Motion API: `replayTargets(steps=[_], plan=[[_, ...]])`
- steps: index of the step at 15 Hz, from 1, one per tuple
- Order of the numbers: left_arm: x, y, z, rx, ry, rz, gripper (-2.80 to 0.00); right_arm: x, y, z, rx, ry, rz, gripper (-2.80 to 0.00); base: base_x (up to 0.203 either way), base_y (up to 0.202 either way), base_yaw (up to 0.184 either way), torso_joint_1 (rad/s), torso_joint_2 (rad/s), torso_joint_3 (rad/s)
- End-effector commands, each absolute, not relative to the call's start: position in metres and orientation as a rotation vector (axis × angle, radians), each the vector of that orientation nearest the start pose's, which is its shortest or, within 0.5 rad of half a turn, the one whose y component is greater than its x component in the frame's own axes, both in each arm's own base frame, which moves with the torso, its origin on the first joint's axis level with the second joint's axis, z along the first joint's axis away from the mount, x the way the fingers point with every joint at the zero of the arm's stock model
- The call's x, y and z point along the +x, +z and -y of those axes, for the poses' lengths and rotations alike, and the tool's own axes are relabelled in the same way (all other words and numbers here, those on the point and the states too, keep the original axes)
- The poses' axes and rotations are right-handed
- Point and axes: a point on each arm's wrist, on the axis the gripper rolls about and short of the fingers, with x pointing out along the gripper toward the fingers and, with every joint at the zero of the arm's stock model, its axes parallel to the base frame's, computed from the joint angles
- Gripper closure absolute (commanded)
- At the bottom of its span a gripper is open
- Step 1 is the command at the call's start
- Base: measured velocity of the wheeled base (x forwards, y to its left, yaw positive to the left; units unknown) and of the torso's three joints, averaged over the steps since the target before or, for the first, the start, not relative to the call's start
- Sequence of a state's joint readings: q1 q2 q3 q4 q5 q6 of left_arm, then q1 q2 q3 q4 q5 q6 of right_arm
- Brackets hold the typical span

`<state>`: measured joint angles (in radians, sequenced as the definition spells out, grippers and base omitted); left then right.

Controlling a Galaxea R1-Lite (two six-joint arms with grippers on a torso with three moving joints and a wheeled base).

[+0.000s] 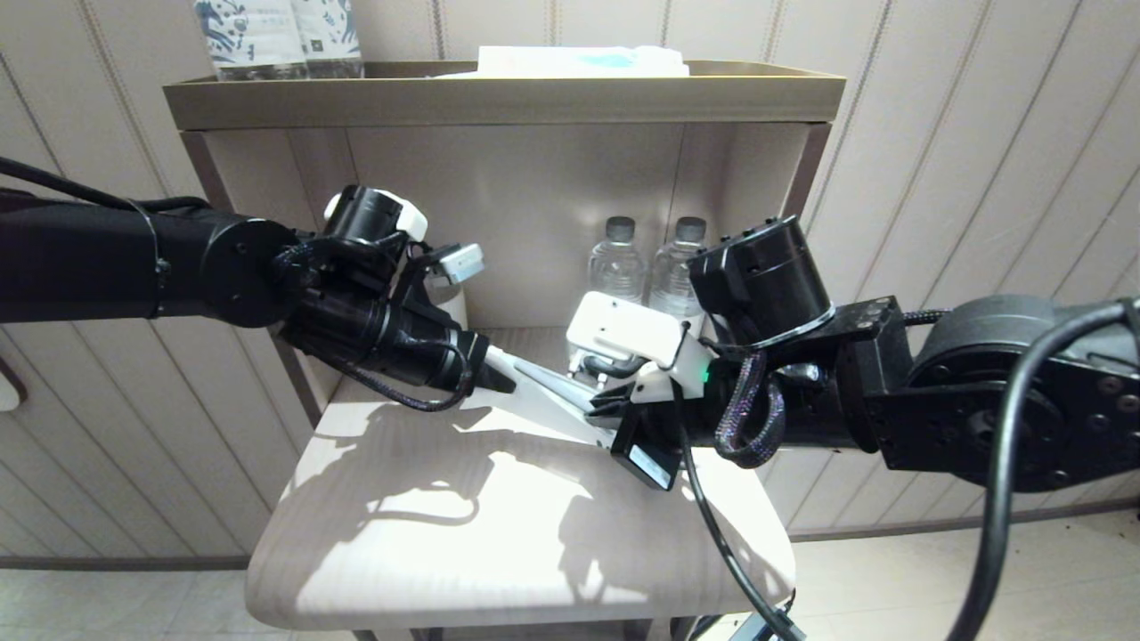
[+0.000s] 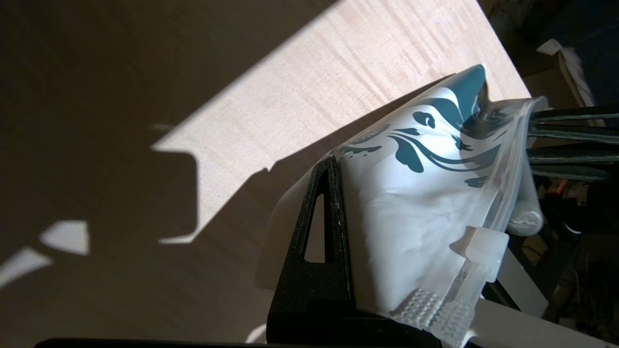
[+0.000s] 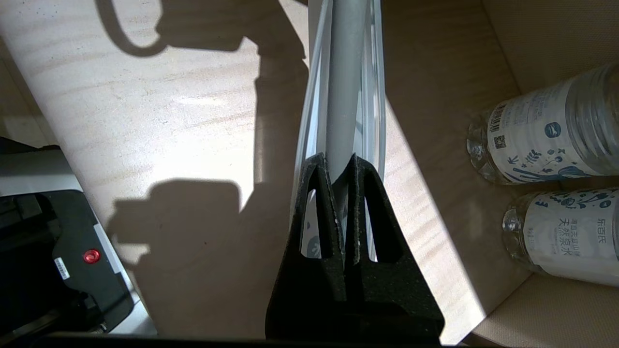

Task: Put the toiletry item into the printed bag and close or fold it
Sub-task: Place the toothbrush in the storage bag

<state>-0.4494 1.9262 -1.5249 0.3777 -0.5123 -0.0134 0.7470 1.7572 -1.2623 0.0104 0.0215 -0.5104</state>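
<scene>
The printed bag (image 1: 554,401) hangs stretched between both grippers above the pale wooden shelf (image 1: 499,534). My left gripper (image 1: 499,377) is shut on its plain end. In the left wrist view, one black finger (image 2: 320,227) presses the bag (image 2: 425,203); the other finger is hidden behind it. The teal leaf print lies at the bag's far end. The ridged end of the bag's zip seal shows. My right gripper (image 1: 607,411) is at the printed end. In the right wrist view it (image 3: 341,162) is shut on the toothbrush's grey-white handle (image 3: 346,72), which runs on inside the clear bag (image 3: 375,96).
Two water bottles (image 1: 646,263) stand at the back of the shelf, close behind the right gripper, and show as bottles (image 3: 551,130) in the right wrist view. A top tray (image 1: 499,100) overhead carries a white-and-blue package (image 1: 583,60) and more bottles (image 1: 276,36).
</scene>
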Motion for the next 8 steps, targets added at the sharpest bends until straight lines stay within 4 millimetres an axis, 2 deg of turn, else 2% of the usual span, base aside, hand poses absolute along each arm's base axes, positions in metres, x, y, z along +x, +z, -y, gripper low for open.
replayTargets(steps=[1,8], plan=[[0.3188,0.2232,0.1661,-0.038,-0.914,-0.785,0.0,0.2474,0.2266,-0.2283,-0.662,0.864,-0.29,0.0,0.0,0.0,0.0,0.0,0.0,0.0],[0.3192,0.2213,0.1663,-0.037,-0.914,-0.79,0.0,0.2526,0.2274,-0.2233,-0.656,0.844,-0.294,0.0,0.0,0.0,0.0,0.0,0.0,0.0]])
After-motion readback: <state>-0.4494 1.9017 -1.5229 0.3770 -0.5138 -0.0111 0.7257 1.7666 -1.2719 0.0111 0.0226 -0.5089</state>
